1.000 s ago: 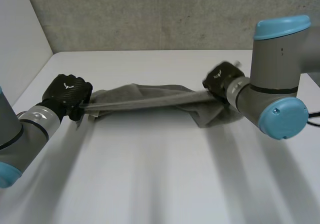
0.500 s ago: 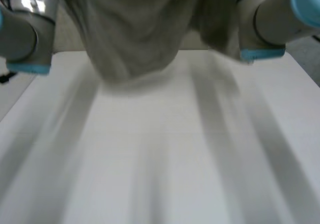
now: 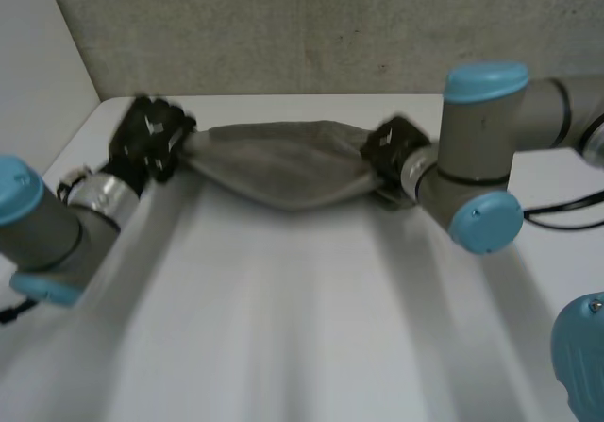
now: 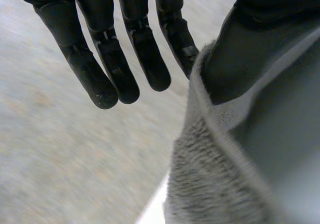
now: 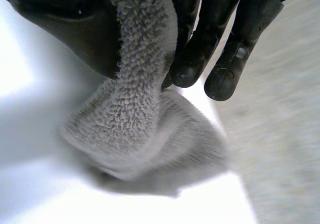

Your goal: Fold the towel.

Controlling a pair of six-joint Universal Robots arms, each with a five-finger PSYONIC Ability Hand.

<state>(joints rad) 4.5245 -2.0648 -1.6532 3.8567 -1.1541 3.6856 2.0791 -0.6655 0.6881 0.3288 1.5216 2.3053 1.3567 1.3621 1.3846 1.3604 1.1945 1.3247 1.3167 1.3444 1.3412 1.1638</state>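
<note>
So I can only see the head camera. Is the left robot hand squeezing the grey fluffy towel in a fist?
Observer: No. Its wrist camera shows the left robot hand with straight fingers. The grey fluffy towel has its edge caught between the nearest finger and the thumb.
Operator: And the right one?
Observer: The right robot hand pinches a bunched strip of towel between its thumb and fingers.
</note>
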